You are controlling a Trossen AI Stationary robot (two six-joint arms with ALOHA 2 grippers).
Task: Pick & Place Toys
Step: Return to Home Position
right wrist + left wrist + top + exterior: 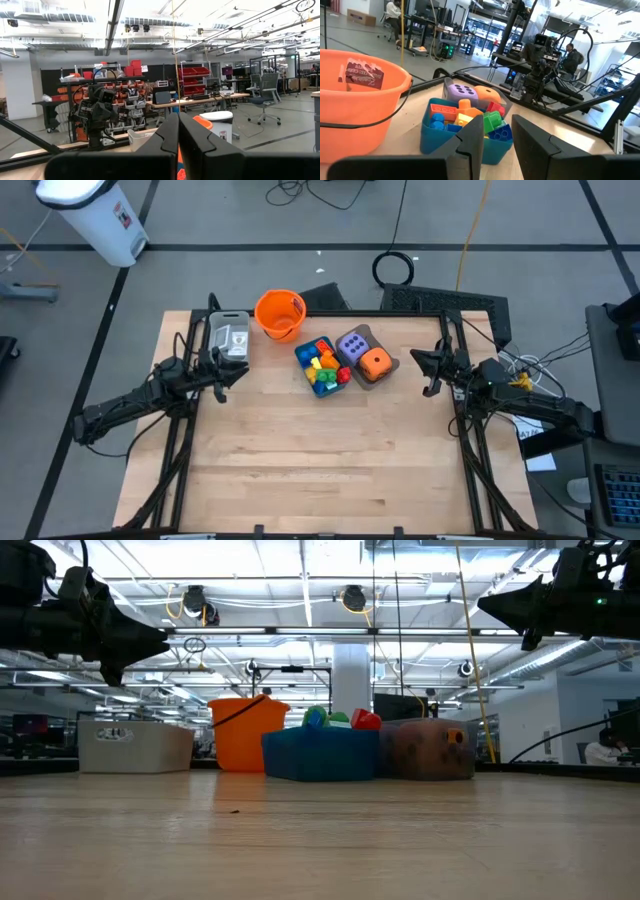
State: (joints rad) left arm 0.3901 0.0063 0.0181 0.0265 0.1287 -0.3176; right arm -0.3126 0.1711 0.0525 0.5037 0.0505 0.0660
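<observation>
Left end effector [232,377] is a little open, right end effector [430,372] closed, both empty at the worktop [320,470] sides. Bricks [322,367], purple die [353,345] and orange die [375,364] lie in trays [320,755] by its back edge; nothing looks left

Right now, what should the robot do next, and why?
Probably fold both arms home: bricks lie in the blue bin, dice in the next tray, no loose toy shows on the table, and left gripper and right gripper hang empty at its sides.
</observation>
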